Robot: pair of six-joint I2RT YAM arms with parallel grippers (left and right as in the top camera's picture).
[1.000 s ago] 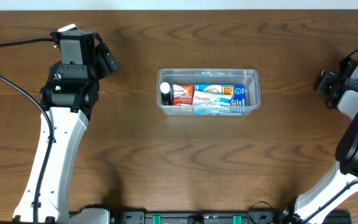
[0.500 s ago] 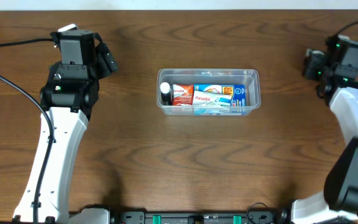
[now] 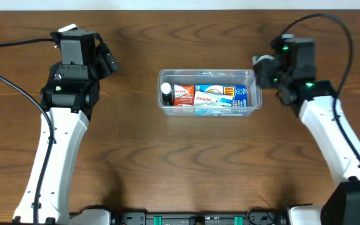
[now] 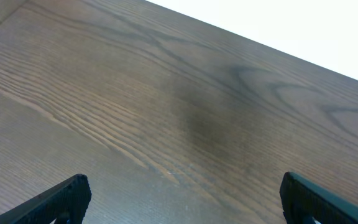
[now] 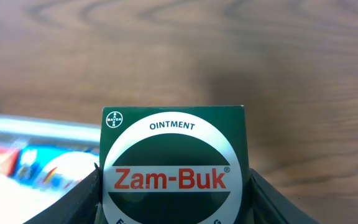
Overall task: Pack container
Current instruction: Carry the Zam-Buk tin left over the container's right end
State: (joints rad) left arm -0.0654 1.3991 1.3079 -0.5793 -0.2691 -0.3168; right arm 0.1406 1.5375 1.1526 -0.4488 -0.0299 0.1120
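The clear plastic container (image 3: 254, 94) sits mid-table, holding red-white Panadol boxes (image 3: 184, 95), a blue packet (image 3: 239, 97) and a small dark bottle (image 3: 166, 94). My right gripper (image 3: 262, 70) hovers at the container's right end, shut on a green Zam-Buk ointment box (image 5: 173, 165) that fills the right wrist view; the container's rim (image 5: 30, 124) shows at the left there. My left gripper (image 3: 108, 60) is open and empty over bare wood far left of the container, its fingertips (image 4: 67, 196) wide apart.
Dark wood table (image 3: 186, 162) all round. Black cables run off the left arm (image 3: 17, 44) and loop above the right arm (image 3: 330, 25). The table's back edge meets a white wall (image 4: 291, 25).
My right arm has swung left from the table's right edge to the container's right end, carrying the green box. The left arm has not moved.
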